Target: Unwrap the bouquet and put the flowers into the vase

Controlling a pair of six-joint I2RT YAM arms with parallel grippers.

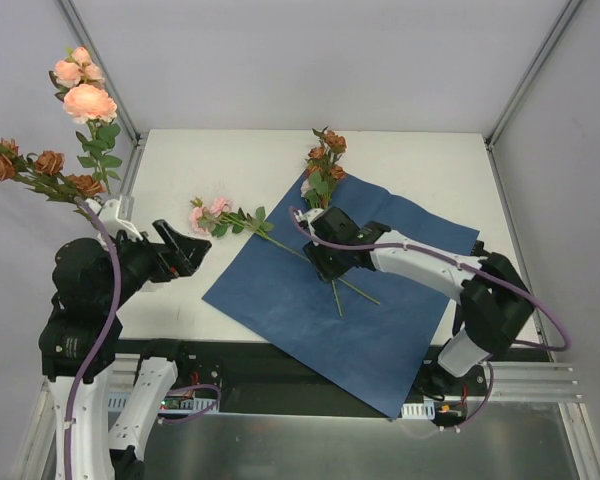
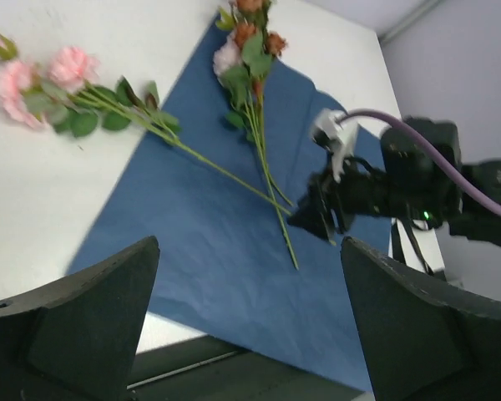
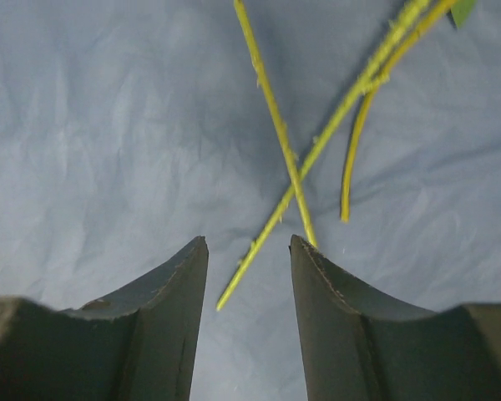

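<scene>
Several flowers, pink roses (image 1: 85, 98) and rust-orange ones (image 1: 48, 163), stand upright at the far left. Their stems drop behind my left arm, which hides the vase. The blue paper (image 1: 320, 310) lies spread flat. A rust-orange bunch (image 1: 325, 160) rests on its far corner, and a pink stem (image 1: 210, 215) lies across its left edge. My right gripper (image 3: 248, 242) hovers low over the paper, jaws apart, with a green stem end (image 3: 242, 276) lying loose between them. My left gripper (image 2: 250, 251) is raised at the left, wide open and holding nothing.
Metal frame posts (image 1: 100, 70) rise at the table's back corners. The paper's near corner (image 1: 390, 400) overhangs the front rail. White tabletop (image 1: 420, 170) shows behind the paper.
</scene>
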